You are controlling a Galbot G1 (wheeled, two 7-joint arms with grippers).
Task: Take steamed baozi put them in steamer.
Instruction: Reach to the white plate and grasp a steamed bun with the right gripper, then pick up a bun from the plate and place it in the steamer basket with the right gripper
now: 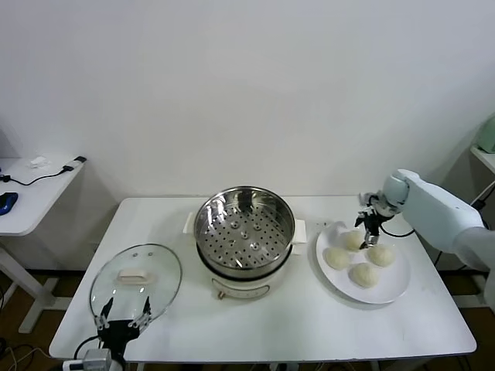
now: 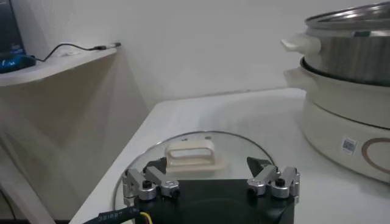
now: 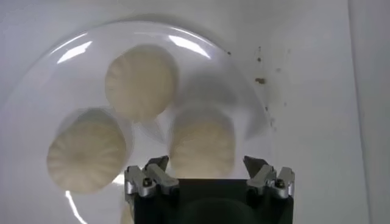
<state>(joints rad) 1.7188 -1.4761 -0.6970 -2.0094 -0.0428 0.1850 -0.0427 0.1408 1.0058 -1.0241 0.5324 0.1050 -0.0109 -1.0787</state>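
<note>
Several pale steamed baozi lie on a white plate [image 1: 390,290] at the table's right: one at the back [image 1: 353,240], one at the left [image 1: 336,258], one at the right [image 1: 381,254], one in front [image 1: 363,274]. My right gripper [image 1: 370,225] hovers open just above the back baozi [image 3: 203,143], with its fingers either side of it and apart from it. The steel steamer [image 1: 244,226] stands empty on its cream base at the table's middle. My left gripper [image 1: 124,318] is parked open at the front left, over the glass lid [image 2: 192,156].
The glass lid [image 1: 136,281] with a white handle lies flat at the table's front left. A side table [image 1: 31,189] with a cable stands at far left. The steamer's base [image 2: 347,131] is some way behind and to the right of my left gripper.
</note>
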